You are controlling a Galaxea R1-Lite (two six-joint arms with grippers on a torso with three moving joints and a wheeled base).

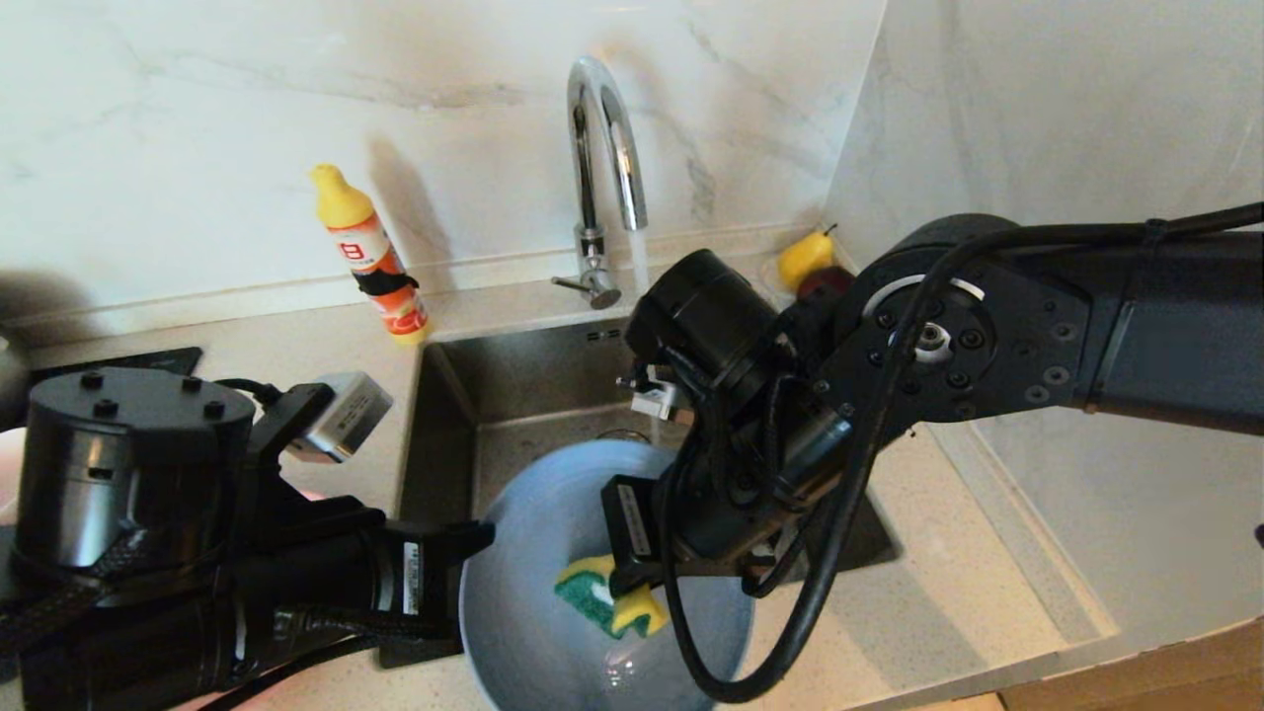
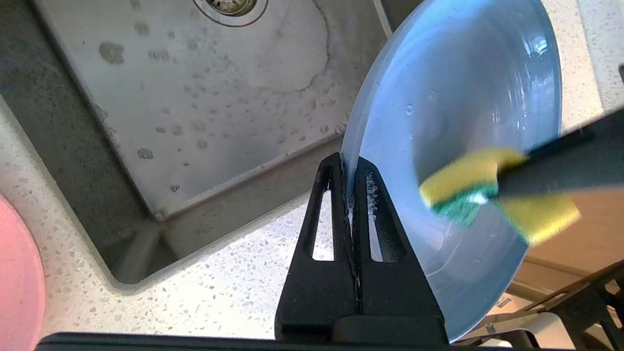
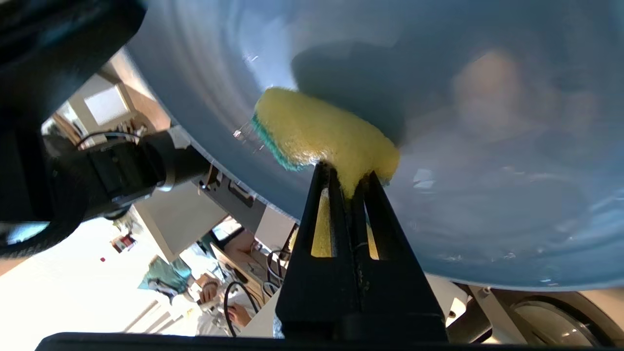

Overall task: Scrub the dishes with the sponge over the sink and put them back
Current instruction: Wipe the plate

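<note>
A large grey-blue plate (image 1: 538, 573) (image 2: 463, 97) (image 3: 487, 146) is held tilted over the front of the steel sink (image 1: 523, 395) (image 2: 195, 97). My left gripper (image 1: 474, 538) (image 2: 348, 165) is shut on the plate's rim. My right gripper (image 1: 632, 592) (image 3: 348, 178) is shut on the yellow sponge (image 1: 607, 597) (image 2: 482, 190) (image 3: 317, 131), whose green face is turned away from the plate's wet inner surface. An edge of the pink plate (image 2: 17, 278) lies on the counter in the left wrist view. The bowls are out of view.
The chrome tap (image 1: 602, 168) runs a thin stream of water behind the right arm. A yellow-capped detergent bottle (image 1: 375, 257) stands on the counter behind the sink's left corner. A yellow pear (image 1: 805, 257) sits in the back right corner. The drain (image 2: 229, 7) shows at the sink's bottom.
</note>
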